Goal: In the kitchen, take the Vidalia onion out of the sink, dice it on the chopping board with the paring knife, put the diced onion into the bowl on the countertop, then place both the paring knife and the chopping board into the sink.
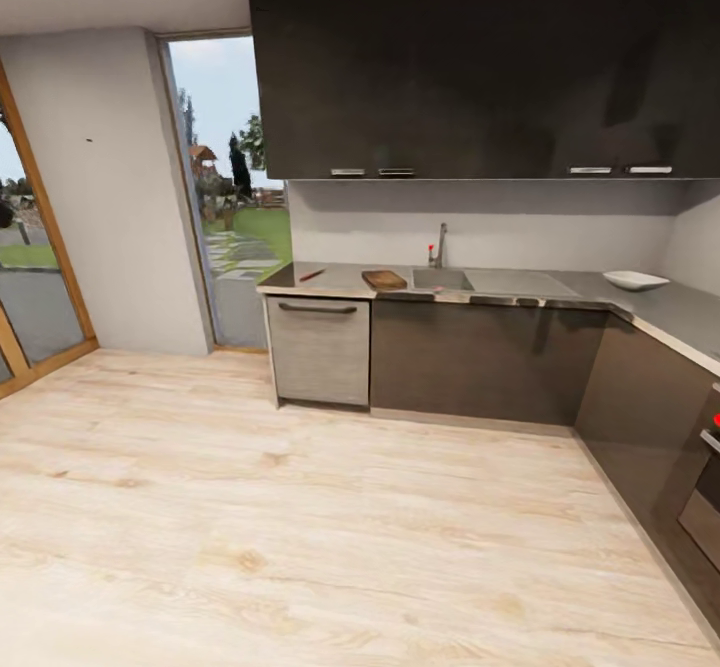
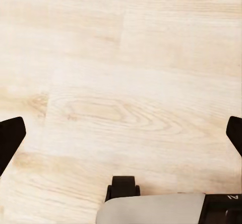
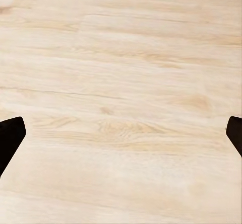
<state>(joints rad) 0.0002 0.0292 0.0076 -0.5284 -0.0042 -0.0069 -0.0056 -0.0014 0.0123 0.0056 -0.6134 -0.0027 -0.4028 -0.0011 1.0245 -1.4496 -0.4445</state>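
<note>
A kitchen seen from across a wood floor point(image 1: 300, 507). On the far counter point(image 1: 690, 312) sit a knife point(image 1: 312, 274), a chopping board point(image 1: 384, 279), a sink point(image 1: 441, 279) and a white bowl point(image 1: 635, 280). Left fingers point(image 2: 10, 136) and right fingers point(image 3: 10, 133) are spread apart, nothing between them, floor beyond.

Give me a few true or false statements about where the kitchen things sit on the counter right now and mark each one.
1. The chopping board lies on the countertop left of the sink. True.
2. The paring knife rests on top of the board. False: it lies on the counter, apart from the board, further left.
3. The bowl sits to the right of the sink. True.
4. The left gripper holds the knife. False: its jaws are spread apart over bare wood floor, nothing between them.
5. The faucet stands at the sink's right end. False: it stands at the left end.
</note>
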